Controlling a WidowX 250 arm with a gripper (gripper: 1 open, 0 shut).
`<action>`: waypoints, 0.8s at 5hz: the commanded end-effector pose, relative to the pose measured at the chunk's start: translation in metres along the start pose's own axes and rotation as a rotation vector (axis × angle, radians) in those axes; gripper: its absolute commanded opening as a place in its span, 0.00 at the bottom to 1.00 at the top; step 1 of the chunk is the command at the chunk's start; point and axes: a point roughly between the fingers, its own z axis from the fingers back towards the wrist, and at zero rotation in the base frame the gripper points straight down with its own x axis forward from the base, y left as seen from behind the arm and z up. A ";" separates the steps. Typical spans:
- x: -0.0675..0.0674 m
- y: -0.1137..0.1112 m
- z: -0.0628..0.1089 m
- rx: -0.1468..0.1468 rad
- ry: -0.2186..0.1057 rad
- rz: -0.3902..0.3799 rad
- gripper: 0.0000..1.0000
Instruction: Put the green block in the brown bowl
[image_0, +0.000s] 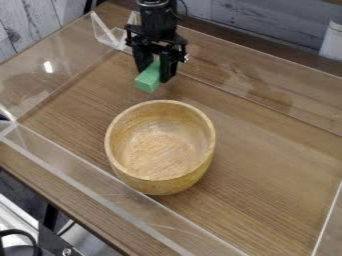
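Observation:
The green block (148, 78) hangs clear of the table, pinched at its upper end by my gripper (156, 66), which points straight down and is shut on it. The block's lower end sticks out below the black fingers. The brown bowl (162, 146) stands upright on the wooden table, nearer the camera than the block, and its pale grainy inside holds nothing. The block hangs beyond the bowl's far rim, not over it.
Clear plastic walls (80, 200) fence the wooden table on all sides, with a low front wall close to the bowl. A black cable loops beside the arm on its right side in the picture.

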 end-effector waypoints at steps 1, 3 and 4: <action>0.015 0.007 0.013 0.037 -0.068 -0.005 0.00; 0.006 0.001 0.044 0.026 -0.112 -0.009 0.00; -0.009 -0.009 0.064 0.017 -0.140 -0.030 0.00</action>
